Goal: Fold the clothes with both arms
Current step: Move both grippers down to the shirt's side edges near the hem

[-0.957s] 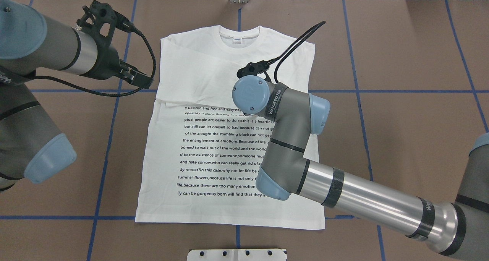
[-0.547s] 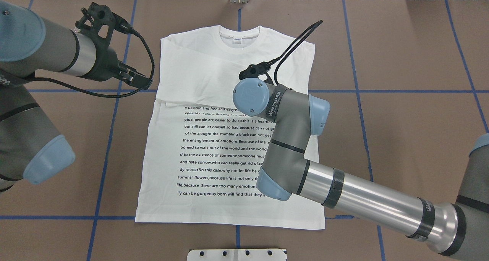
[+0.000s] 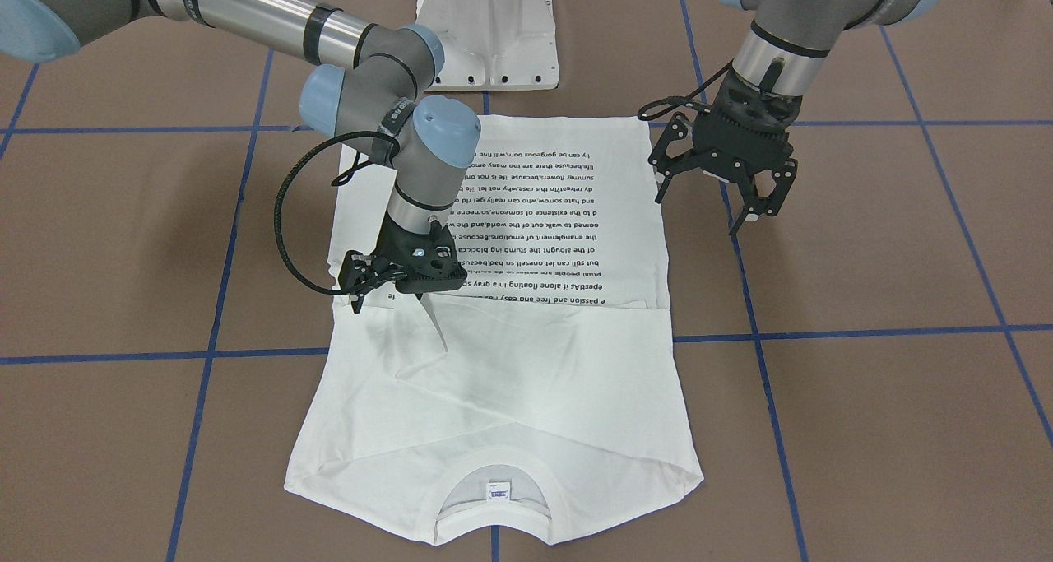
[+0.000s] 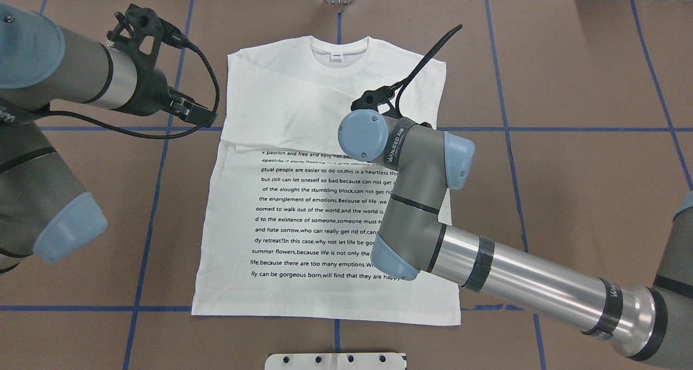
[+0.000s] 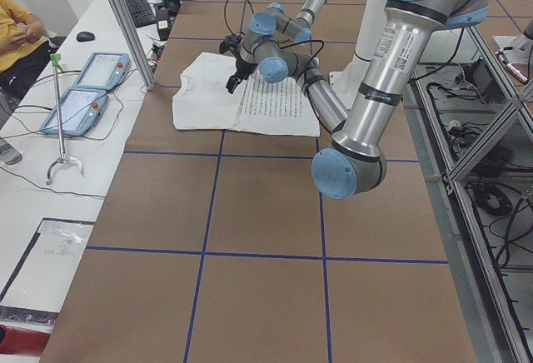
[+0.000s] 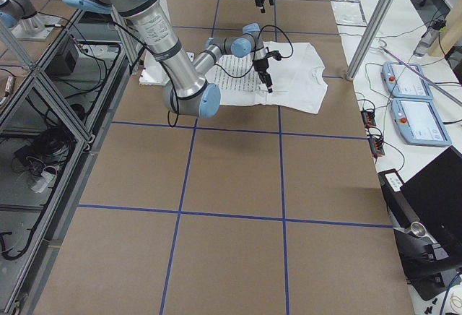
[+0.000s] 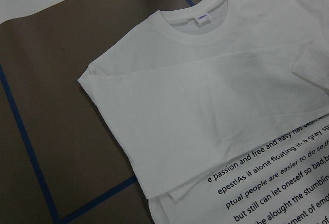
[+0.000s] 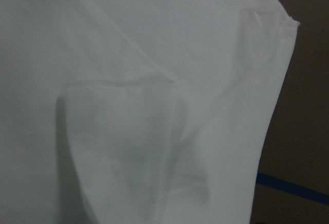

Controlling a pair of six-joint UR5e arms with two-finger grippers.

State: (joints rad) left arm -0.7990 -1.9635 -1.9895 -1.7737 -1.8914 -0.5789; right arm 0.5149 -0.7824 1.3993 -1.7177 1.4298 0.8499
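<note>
- Find the T-shirt [image 4: 295, 226] flat at mid-table in the overhead view, collar [image 4: 337, 49] at 12 o'clock, hem at 6, printed lines over the lower half, both sleeves laid across the chest.
- Treat as light, soft and wholly limp: no stiffness to carry a fold, likely to sag and crease wherever unsupported.
- Expect the stacked layers across the chest to slide over one another; probably safer lifted low and slow than dragged.
- Read the left gripper [image 3: 709, 204] as spread wide and holding nothing, hanging above bare table [image 4: 568, 196] just off the shirt's edge at about 9 to 10 o'clock, beside the folded sleeve.
- See the right gripper [image 3: 409, 278] low over the chest, toward 1 o'clock from the shirt's middle, with a small peak of white cloth [image 3: 429, 323] beneath.
- Read as open, even with the fingers absent from the right wrist view, not pinched on that cloth but merely above it.
- For a next fold, judge the best holds to be edges, not the flat middle: hem corners at 5 and 7 o'clock, or shoulder corners at 11 and 1, one per gripper, pinched through every layer.
- Keep both holds level and matched in pace; otherwise a risk of a skewed fold or one layer slipping free.
</note>
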